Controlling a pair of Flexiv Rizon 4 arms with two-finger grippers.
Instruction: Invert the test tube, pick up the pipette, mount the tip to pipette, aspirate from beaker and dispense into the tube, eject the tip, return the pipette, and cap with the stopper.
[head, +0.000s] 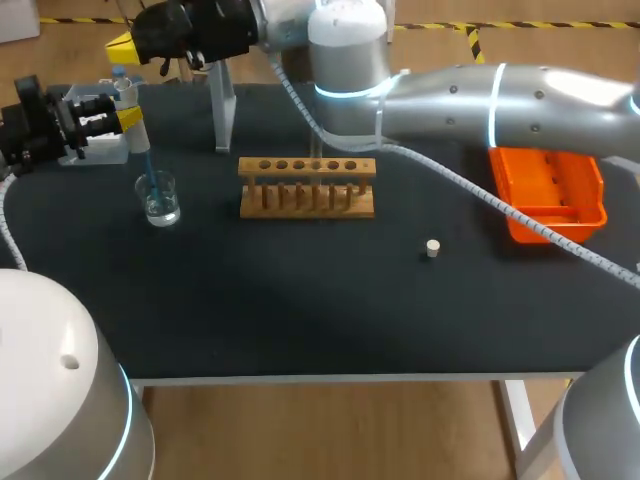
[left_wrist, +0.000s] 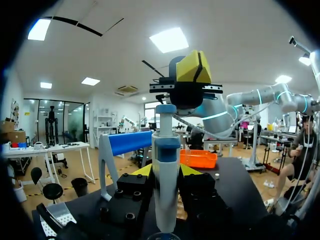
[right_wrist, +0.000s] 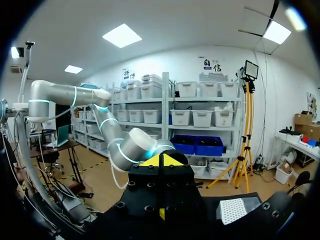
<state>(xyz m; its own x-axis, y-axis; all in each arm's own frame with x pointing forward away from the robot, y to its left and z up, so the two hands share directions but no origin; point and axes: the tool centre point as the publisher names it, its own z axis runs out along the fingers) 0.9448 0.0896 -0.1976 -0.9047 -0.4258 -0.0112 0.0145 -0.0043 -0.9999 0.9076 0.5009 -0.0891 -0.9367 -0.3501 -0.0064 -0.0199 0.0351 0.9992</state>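
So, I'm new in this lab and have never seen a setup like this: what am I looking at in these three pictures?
A robot works at a black table. One picture looks down from above; the other two come from cameras on its two wrists. The left hand grips a pipette, whose tip dips into a glass beaker. The right hand, closed, hangs over the pipette's top. Also on the table: a wooden test tube rack, a small stopper and an orange tray.

Black tabletop (head: 300, 300). Glass beaker (head: 158, 198) set near left edge. Wooden rack (head: 307, 187) placed at middle. Small stopper (head: 432, 248) laid right of rack. Orange tray (head: 575, 218) set at far right.
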